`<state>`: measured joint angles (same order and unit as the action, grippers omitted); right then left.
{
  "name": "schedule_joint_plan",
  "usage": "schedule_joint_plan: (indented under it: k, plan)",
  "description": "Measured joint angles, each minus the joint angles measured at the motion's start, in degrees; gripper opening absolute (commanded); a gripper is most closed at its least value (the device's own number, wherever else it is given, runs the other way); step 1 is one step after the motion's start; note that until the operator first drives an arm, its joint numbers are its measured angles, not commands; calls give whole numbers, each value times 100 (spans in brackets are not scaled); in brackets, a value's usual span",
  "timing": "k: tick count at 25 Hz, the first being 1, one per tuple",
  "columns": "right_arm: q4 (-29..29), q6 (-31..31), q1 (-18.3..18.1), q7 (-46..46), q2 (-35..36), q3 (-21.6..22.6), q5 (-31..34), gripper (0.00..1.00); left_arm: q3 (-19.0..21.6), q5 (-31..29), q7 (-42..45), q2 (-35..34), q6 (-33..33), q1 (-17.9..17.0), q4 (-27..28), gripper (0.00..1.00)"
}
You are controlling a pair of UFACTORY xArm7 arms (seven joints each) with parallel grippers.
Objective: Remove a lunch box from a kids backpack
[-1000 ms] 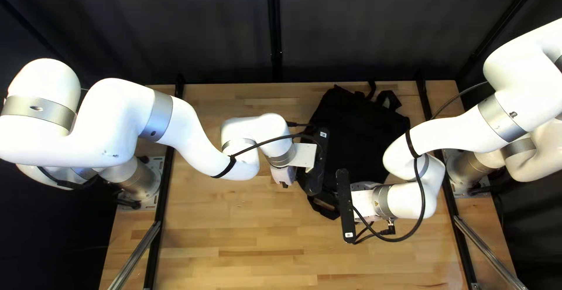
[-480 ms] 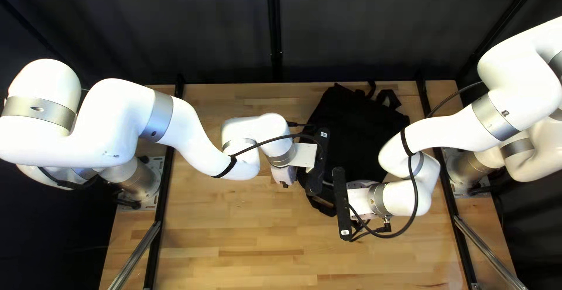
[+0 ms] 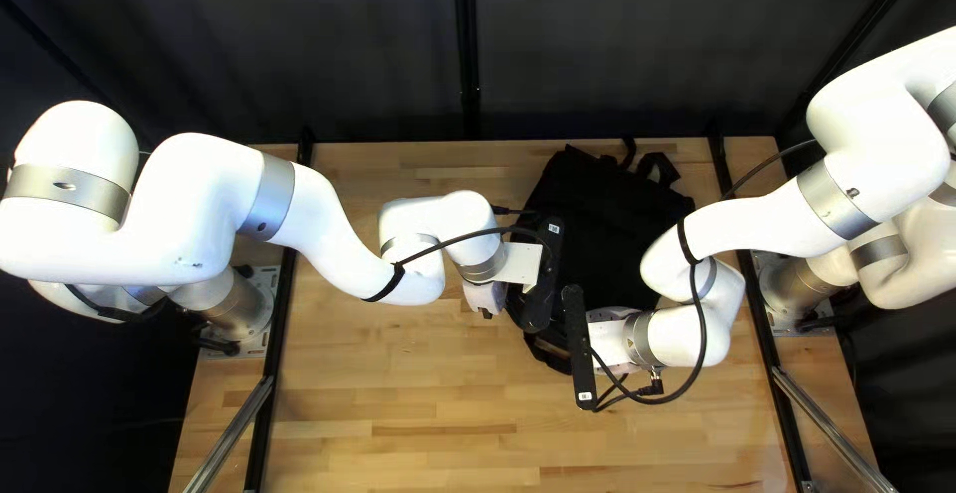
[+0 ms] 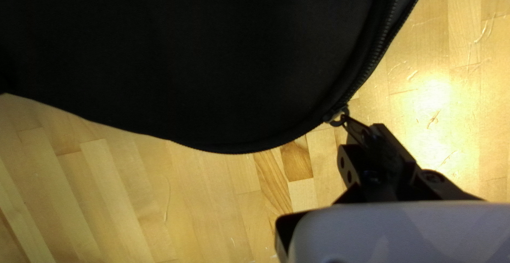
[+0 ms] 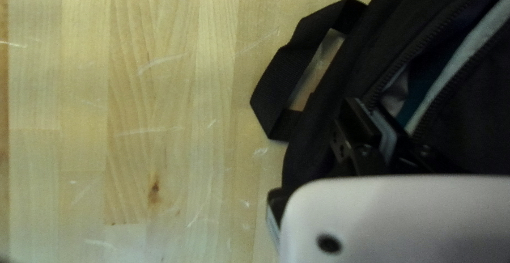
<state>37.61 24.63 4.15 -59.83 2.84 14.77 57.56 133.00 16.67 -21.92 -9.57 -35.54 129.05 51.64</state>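
Compared with the earlier frame, moving right end effector [image 3: 611, 316] a little to the left of the frame; keeping left end effector [image 3: 484, 298] almost in same place, clenched on zipper pull [image 4: 351, 126]. Clenching the right one, near opened zipper [image 5: 393, 71]. Seeing black backpack [image 3: 602, 224] on wooden surface [image 3: 398, 393], in upper right-centre of frame. Inside, showing teal material [image 5: 419, 95]; cannot recognise surely any lunch box.
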Motion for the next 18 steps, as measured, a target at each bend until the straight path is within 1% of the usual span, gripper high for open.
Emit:
schedule_joint_plan:
  k: [5,13,18]
  plan:
    - [-107,192,200,272,-249,208,-451,0,10,64,-130,-13,-30,56,16,0]
    - [-252,245,455,540,-342,458,-740,0,204,581,-717,-285,-13,347,162,0]
    - [-345,285,564,902,-480,540,-1021,0,233,668,-861,-278,51,403,124,0]
